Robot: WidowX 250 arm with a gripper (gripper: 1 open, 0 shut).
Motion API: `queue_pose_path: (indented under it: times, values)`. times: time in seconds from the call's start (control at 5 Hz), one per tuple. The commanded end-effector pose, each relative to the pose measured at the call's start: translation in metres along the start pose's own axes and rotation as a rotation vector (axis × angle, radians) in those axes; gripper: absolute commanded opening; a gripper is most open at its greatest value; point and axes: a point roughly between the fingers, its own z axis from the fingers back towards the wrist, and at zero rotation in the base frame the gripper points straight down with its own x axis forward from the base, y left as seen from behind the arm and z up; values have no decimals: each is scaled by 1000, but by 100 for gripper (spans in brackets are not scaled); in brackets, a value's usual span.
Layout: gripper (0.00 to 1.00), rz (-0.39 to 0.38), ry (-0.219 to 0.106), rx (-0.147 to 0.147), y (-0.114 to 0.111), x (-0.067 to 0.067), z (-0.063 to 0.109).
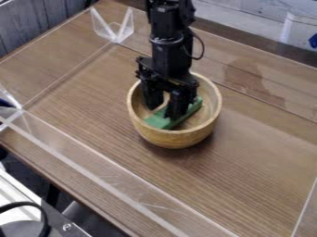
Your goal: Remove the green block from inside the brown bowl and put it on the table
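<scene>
Brown wood-grain table [260, 102] with darker streaks, bordered by low clear walls [74, 162]. Directly on it, near the middle: a round light-brown bowl [176, 134], thick-walled. A faint pale smudge on the boards to the bowl's right, well apart from it.

Soft, even daylight, faint glare on the table [247, 83], small and slightly blurry picture.

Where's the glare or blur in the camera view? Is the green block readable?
Camera view: soft and low-resolution throughout; pale glare streaks on the table right of the brown bowl; bright edges on the acrylic walls; green block readable, partly hidden by the gripper, which shades the bowl's interior.
</scene>
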Motion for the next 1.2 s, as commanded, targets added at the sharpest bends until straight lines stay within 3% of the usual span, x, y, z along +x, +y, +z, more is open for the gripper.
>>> queue_pose_path:
  times: [0.0, 0.2, 0.6, 0.8, 1.0]
  values:
    - [0, -5, -82, 23, 1, 11, 21]
    - [0, -4, -106, 32, -2, 11, 34]
    - [0, -16, -181, 55, -21, 14, 81]
    - [0, -22, -204, 45, -29, 14, 106]
    - [0, -27, -193, 38, -25, 11, 97]
